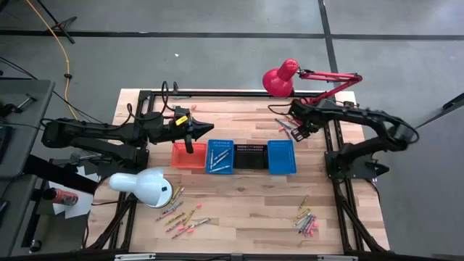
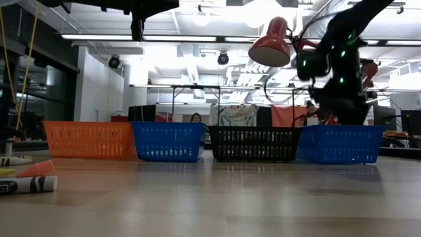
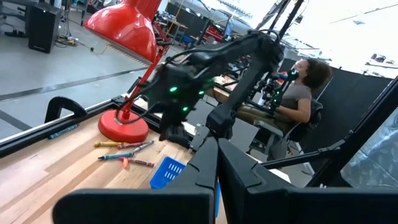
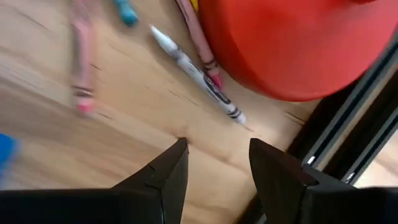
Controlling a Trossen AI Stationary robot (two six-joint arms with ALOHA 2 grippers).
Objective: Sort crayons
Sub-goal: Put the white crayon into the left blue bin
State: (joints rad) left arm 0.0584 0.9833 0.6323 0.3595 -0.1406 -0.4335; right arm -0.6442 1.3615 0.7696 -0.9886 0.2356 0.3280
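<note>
Crayons lie flat on the table in three loose groups: near left, near right, and at the far right beside the red lamp's base. My right gripper is open and points down just above the far group. A white crayon and a pink crayon lie ahead of its fingertips, and nothing is between them. My left gripper hovers level and shut above the orange basket, with nothing in it.
Four mesh baskets stand in a row mid-table: orange, blue, black, blue. The red lamp's base and a black frame rail crowd the right gripper. A white lamp sits near left. A person sits beyond the table.
</note>
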